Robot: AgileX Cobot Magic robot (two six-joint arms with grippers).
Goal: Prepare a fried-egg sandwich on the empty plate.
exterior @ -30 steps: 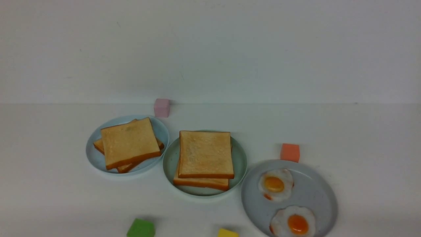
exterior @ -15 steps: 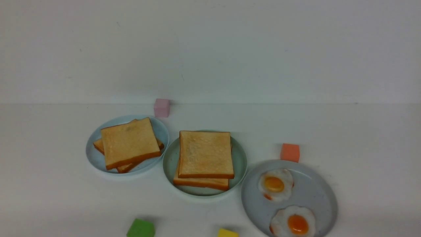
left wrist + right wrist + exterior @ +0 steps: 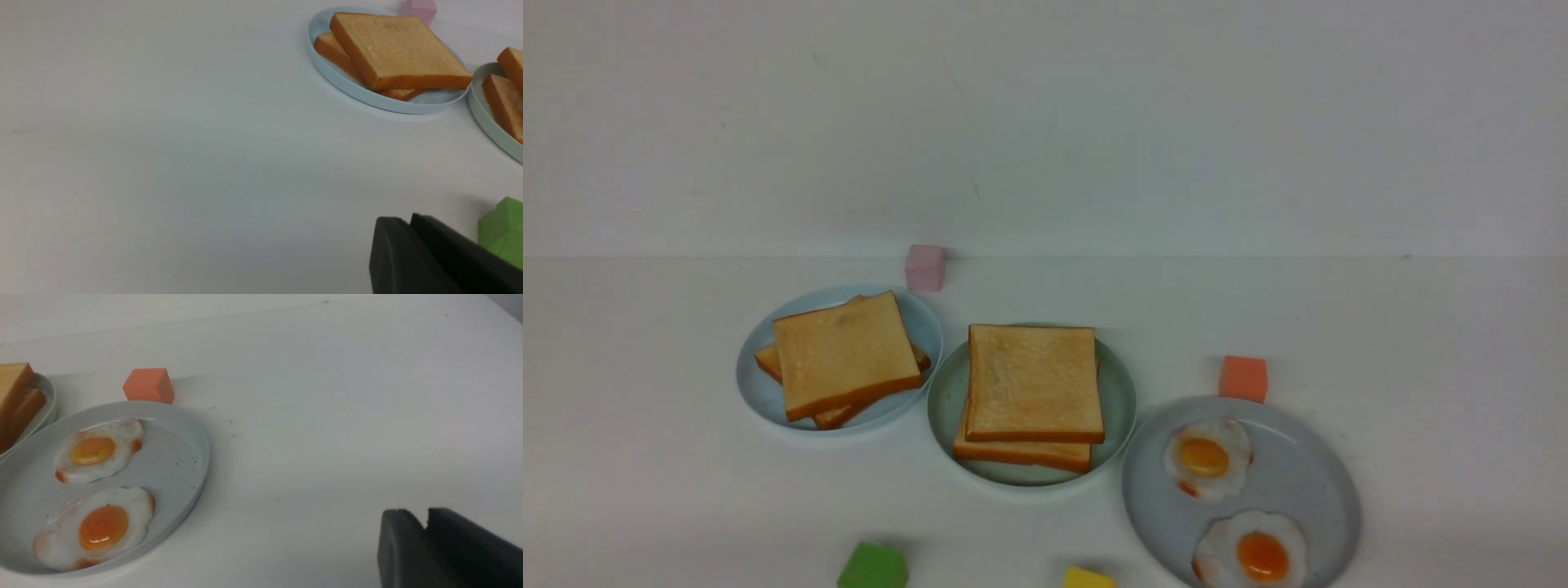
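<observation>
A pale-blue plate (image 3: 760,388) is holding two skewed toast slices (image 3: 845,353) at left. At centre, the round mint-green plate (image 3: 943,400) is carrying the sandwich (image 3: 1031,384), its square golden slices lying flat, edges squared to the camera; no egg is showing. At right, a grey plate (image 3: 1307,474) is holding two glossy fried eggs (image 3: 1207,457). Both wrist views are showing the left gripper (image 3: 408,222) and right gripper (image 3: 425,520) with dark jaws nearly together, gripping nothing.

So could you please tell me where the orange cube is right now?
In the front view the orange cube sits on the table on the robot's right, just behind the far rim of the grey plate holding the two fried eggs.
</observation>
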